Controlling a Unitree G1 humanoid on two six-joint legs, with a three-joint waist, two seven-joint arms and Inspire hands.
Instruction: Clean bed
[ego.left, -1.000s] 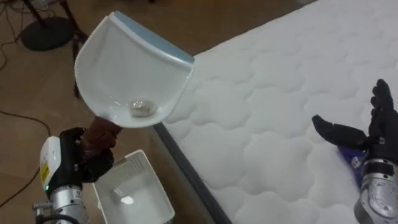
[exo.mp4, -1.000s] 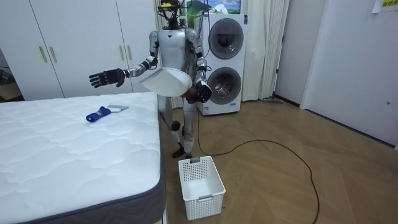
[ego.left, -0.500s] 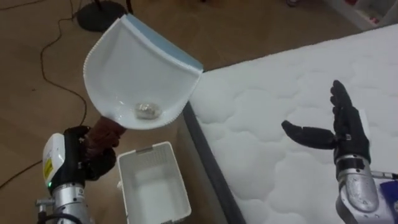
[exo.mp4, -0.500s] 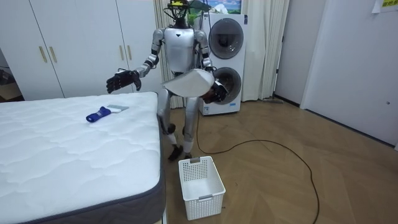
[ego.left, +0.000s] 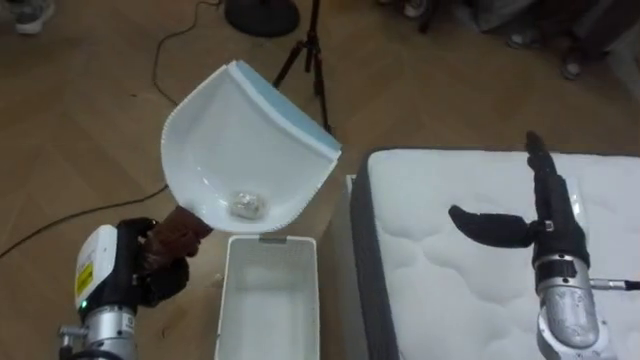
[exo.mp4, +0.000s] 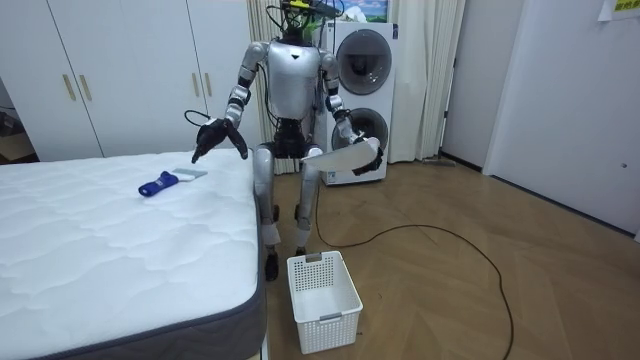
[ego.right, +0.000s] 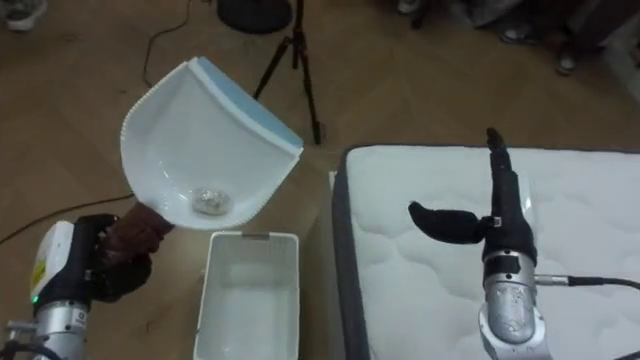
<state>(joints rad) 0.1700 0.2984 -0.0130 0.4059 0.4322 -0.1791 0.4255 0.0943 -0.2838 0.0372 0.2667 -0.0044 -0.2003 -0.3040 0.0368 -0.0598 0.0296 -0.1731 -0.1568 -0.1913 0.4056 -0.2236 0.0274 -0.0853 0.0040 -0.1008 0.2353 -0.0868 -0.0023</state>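
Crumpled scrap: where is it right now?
Left eye view, left side: the scrap lies in the white dustpan held by the left hand, above the white basket beside the bed.

We see our left hand (ego.left: 162, 270) curled round the brown handle of a white dustpan (ego.left: 250, 150). It is tilted up, with a small crumpled scrap (ego.left: 246, 205) in its bowl, above a white basket (ego.left: 268, 305) on the floor beside the bed (ego.left: 450, 290). Our right hand (ego.left: 543, 226) hangs over the mattress, fingers straight.
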